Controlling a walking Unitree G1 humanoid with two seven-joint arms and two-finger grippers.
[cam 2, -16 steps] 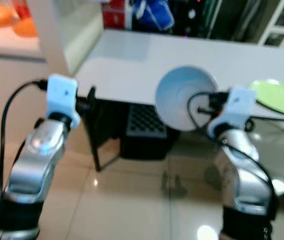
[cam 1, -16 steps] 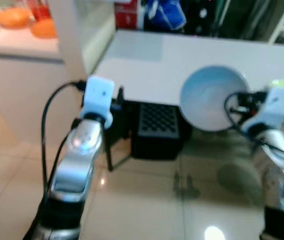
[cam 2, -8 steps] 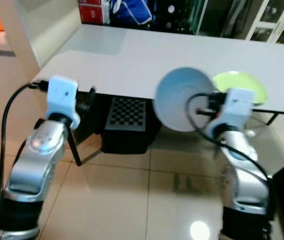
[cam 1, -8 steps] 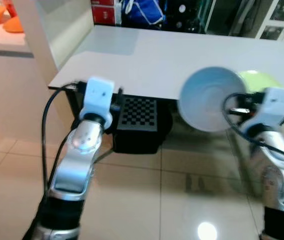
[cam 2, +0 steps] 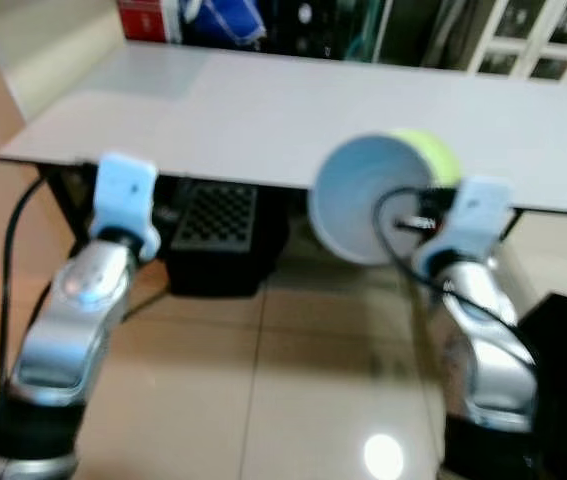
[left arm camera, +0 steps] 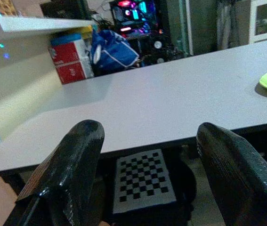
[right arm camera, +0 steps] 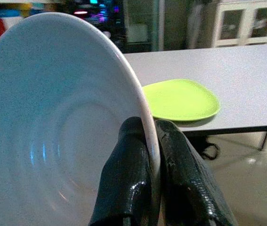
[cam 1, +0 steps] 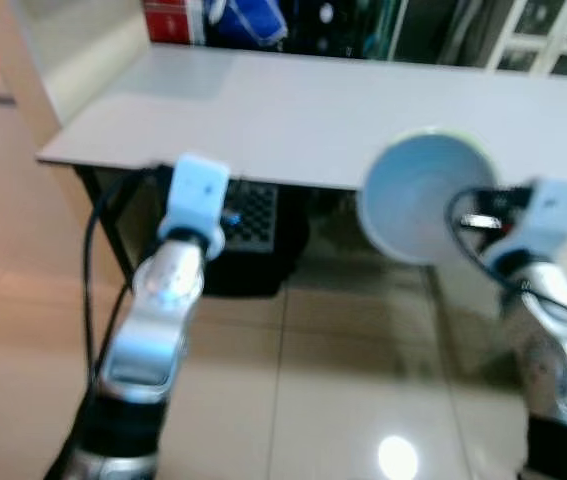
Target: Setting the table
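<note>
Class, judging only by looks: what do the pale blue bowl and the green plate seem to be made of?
Bowl: probably glazed ceramic or melamine; smooth, with soft glossy highlights and a thin rim, pinched by the right tool. Plate: likely plastic or melamine; flat, uniform lime colour and a dull sheen.

The blue bowl [right arm camera: 53, 127] looks glossy and smooth (ceramic-like), the table [cam 1: 293, 110] matt, the floor tiles [cam 1: 293, 400] shiny.

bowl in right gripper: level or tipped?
Tipped on edge. The pale blue bowl faces the head camera with its hollow open sideways, and the right gripper pinches its rim, held short of the table.
</note>
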